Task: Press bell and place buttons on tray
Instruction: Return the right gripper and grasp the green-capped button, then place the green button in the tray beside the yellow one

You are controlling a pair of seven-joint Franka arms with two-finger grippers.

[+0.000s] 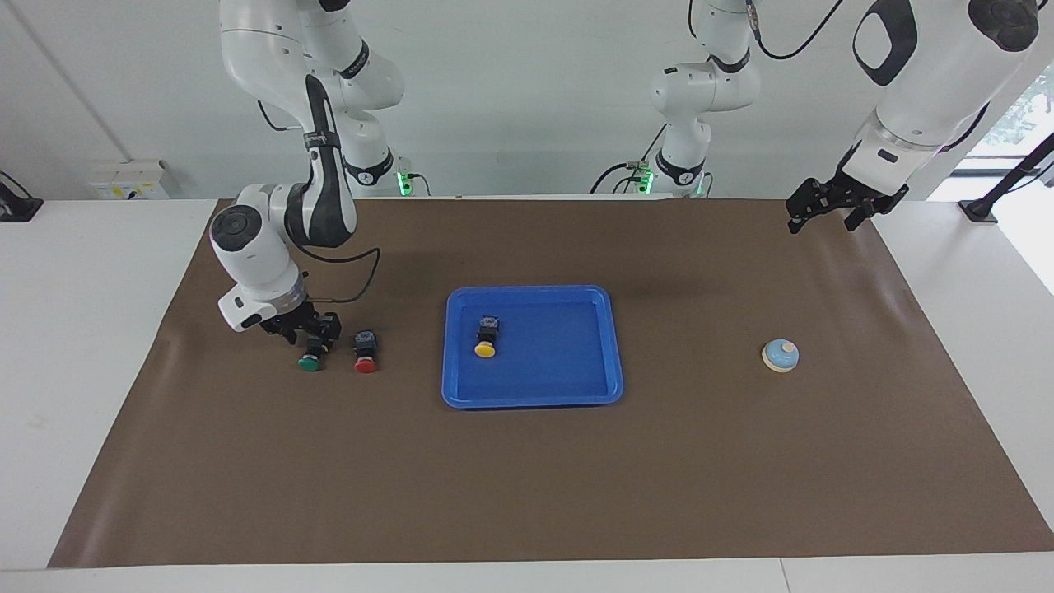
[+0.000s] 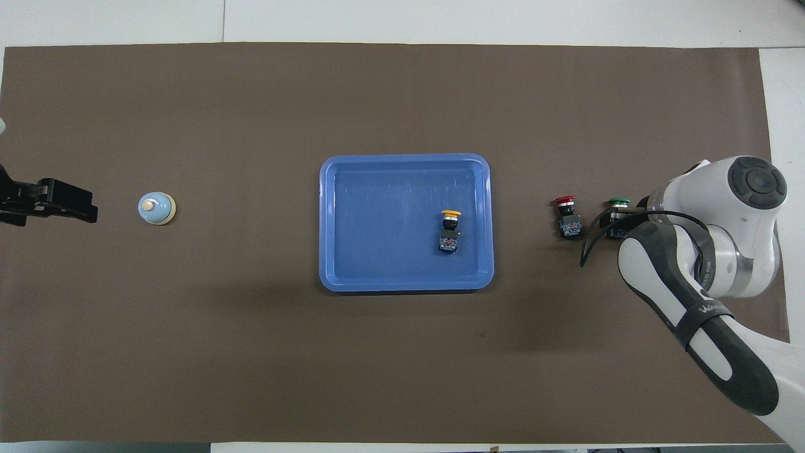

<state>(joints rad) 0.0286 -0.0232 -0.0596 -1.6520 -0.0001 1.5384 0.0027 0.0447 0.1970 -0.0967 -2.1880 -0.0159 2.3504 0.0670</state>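
At the right arm's end of the brown mat [image 1: 527,494], the right gripper [image 1: 315,335] is down at table level, its fingers set about the black body of the green button [image 1: 310,359]. The green cap points away from the robots and the button lies on the mat. The fingers do not yet press the body; they are still wide open around it, only starting to close.

Just beside it, toward the tray, lies the red button [image 1: 366,352], cap likewise turned away from the robots, apart from the gripper.

The blue tray [image 1: 605,362] sits mid-mat. The yellow button [image 1: 487,337] lies inside it, in the part toward the right arm's end, cap pointing away from the robots, clear of the rim.

The bell [image 1: 780,355] stands upright on the mat toward the left arm's end, well apart from the tray, about level with the buttons.

The left gripper [image 1: 823,211] hangs in the air over the mat's edge at the left arm's end, about midway between the robots' side and the far side, fingers spread wide and holding nothing. That arm waits. In the overhead view the left gripper [image 2: 69,211] shows beside the bell [image 2: 156,208], not touching it.
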